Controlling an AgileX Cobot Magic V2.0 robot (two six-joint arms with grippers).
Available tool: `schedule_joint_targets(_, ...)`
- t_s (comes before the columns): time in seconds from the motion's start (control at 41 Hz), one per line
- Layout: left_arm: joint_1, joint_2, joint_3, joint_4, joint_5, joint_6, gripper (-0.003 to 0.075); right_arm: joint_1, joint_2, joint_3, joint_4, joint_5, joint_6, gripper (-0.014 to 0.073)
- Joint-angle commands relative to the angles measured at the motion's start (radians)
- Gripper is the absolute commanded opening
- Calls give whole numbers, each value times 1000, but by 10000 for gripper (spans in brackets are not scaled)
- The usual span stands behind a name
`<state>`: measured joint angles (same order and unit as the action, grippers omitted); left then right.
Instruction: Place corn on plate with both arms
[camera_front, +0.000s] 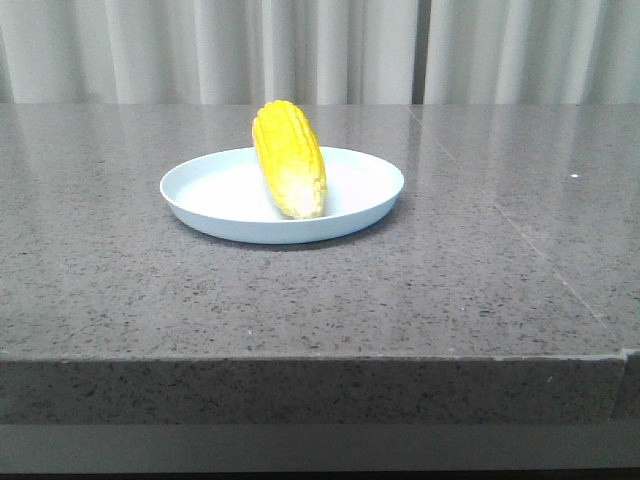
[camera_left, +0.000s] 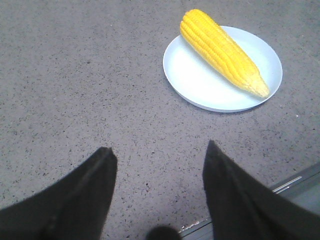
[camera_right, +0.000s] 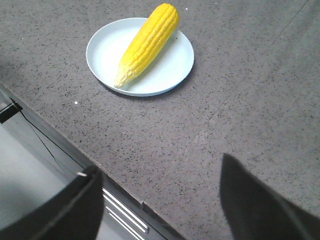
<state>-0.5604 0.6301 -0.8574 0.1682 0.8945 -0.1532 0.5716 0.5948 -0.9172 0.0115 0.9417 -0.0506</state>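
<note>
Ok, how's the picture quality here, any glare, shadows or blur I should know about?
Front view: sharp, soft even light, a faint sheen on the table and a thin shadow under the plate. Left wrist view: the corn is crisp, the near left gripper fingers dark and soft. Right wrist view: the same, right gripper fingers blurred.

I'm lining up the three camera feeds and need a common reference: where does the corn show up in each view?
Front view: the corn lies centre frame, pale tip toward the camera.
Left wrist view: the corn is upper right, beyond the open left gripper.
Right wrist view: the corn is upper centre-left, beyond the open right gripper.
Shared landmark: the plate beneath it.
</note>
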Motion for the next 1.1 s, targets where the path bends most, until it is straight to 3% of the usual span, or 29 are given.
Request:
schedule_joint_targets(0.0,-8,1,-24,23,-45,-4,267,0,1,-25,7,-75,-11,321)
schedule_joint_targets(0.147,-8,1,-24,52,-30,-4,105,0,1,-25,8,-74,-11,52)
schedule_joint_targets(0.244,-8,1,-24,62,-30,-4,7,0,1,-25,8,-74,-11,-66)
schedule_joint_targets(0.464,-8,1,-24,51,-30,81,-20,0,1,-25,8,-78,-11,-67)
schedule_joint_targets(1.074,-8,1,-24,21,-32,81,-20,0,1,-25,8,-76,-11,-67)
